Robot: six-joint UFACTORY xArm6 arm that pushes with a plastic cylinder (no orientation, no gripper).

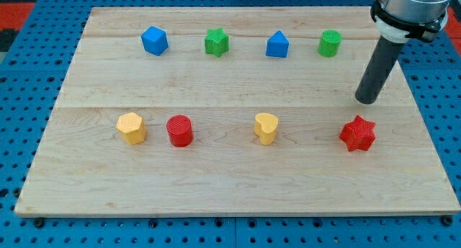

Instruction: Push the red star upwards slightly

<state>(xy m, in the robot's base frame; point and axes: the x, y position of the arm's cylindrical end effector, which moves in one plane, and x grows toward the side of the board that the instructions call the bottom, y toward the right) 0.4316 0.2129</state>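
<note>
The red star (358,133) lies on the wooden board (230,183) at the lower right. My tip (366,101) stands just above the star toward the view's top and slightly to its right, a small gap apart from it. The dark rod rises from the tip toward the view's top right corner.
A blue cube, green star (216,42), blue house-shaped block (277,45) and green cylinder (330,43) form the upper row. A yellow hexagon (131,127), red cylinder (180,130) and yellow heart (266,127) form the lower row, left of the star.
</note>
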